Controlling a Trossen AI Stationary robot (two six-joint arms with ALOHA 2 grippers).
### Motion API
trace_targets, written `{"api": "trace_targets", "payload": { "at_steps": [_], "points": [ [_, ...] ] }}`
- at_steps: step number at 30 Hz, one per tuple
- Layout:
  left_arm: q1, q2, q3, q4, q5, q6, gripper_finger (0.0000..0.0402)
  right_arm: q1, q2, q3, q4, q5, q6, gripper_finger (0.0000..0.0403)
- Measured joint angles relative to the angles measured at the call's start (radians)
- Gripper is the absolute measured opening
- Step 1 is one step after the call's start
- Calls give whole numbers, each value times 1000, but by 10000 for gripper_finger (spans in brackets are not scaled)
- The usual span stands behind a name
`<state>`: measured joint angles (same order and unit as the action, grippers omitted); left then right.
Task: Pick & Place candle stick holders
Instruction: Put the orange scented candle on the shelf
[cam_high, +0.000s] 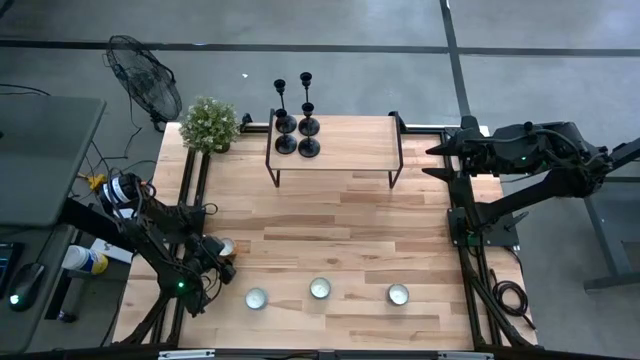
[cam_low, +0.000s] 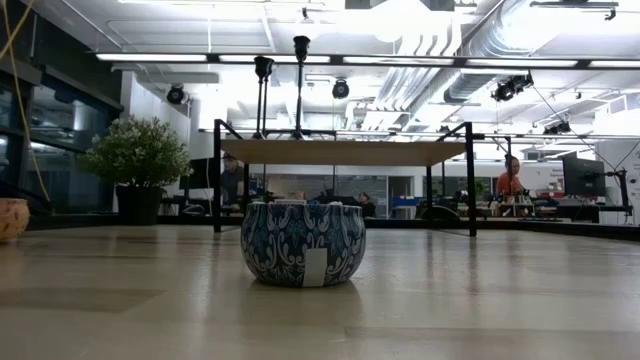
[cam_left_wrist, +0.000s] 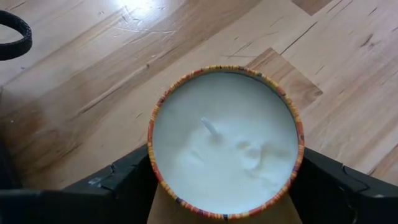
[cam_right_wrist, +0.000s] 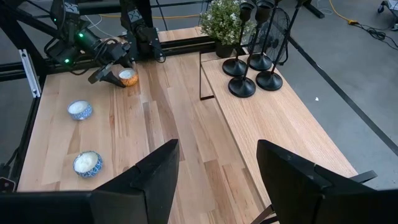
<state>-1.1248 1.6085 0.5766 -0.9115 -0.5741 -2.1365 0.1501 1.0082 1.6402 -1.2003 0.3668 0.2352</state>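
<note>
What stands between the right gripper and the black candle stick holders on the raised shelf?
Nothing visible. The right gripper hangs open by the shelf's right end; the four candle stick holders cluster at its far left end, with only bare shelf top between. The left gripper is down at a candle tin, well clear.

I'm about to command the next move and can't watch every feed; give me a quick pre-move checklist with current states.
1. Four black candlesticks upright together on the raised shelf: ok.
2. Left gripper on a task item: not ok; its jaws straddle an orange-rimmed candle.
3. Left jaws gripping that candle: cannot tell.
4. Right gripper open and empty, raised over the table's right side: ok.
5. Three candles along the front edge, apart from both arms: ok.
6. Potted plant beside the shelf, clear of the candlesticks: ok.
</note>
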Motion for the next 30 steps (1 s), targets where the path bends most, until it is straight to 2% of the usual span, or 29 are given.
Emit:
{"api": "trace_targets", "payload": {
  "at_steps": [12, 17, 24, 30],
  "points": [
    [0, -1, 1, 5, -11, -3, 292, 0, 0, 0, 0, 0, 0, 208],
    [0, -1, 1, 17, -12, 8, 314, 0, 0, 0, 0, 0, 0, 208],
    [0, -4, 0, 56, -9, -1, 369, 0, 0, 0, 0, 0, 0, 208],
    [25, -3, -17, 65, -38, 11, 382, 0, 0, 0, 0, 0, 0, 208]
  ]
}}
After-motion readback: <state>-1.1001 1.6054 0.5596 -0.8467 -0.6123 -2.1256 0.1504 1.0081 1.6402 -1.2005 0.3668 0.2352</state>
